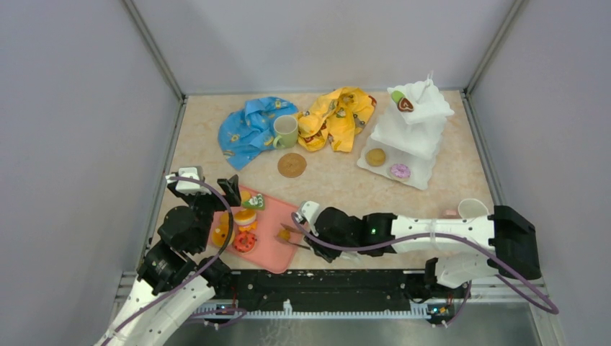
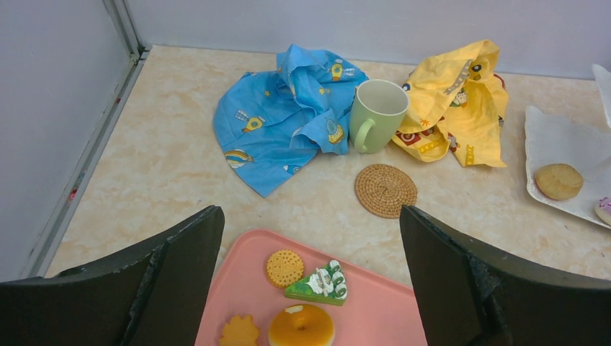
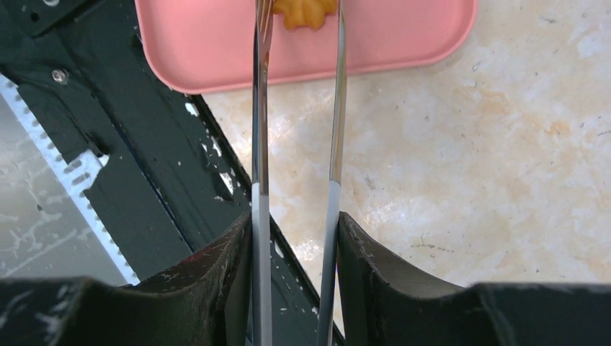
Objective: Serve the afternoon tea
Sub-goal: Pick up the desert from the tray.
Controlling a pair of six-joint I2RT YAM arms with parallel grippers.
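Note:
My right gripper (image 3: 295, 245) is shut on metal tongs (image 3: 261, 144). The tong tips pinch an orange scalloped cookie (image 3: 302, 13) over the near edge of the pink tray (image 3: 216, 43). My left gripper (image 2: 310, 245) is open and empty above the tray's far part, over a round biscuit (image 2: 284, 268), a green cake wedge (image 2: 318, 283) and an orange donut (image 2: 301, 326). The white three-tier stand (image 1: 411, 130) at the back right holds several pastries. The pale green mug (image 1: 285, 131) stands behind a brown coaster (image 1: 292, 164). The white mug (image 1: 472, 209) is at the right.
A blue cloth (image 1: 248, 130) and a yellow cloth (image 1: 337, 117) lie crumpled on either side of the green mug. Grey walls close in the table on three sides. The black base rail (image 1: 324, 288) runs along the near edge under the tray's corner.

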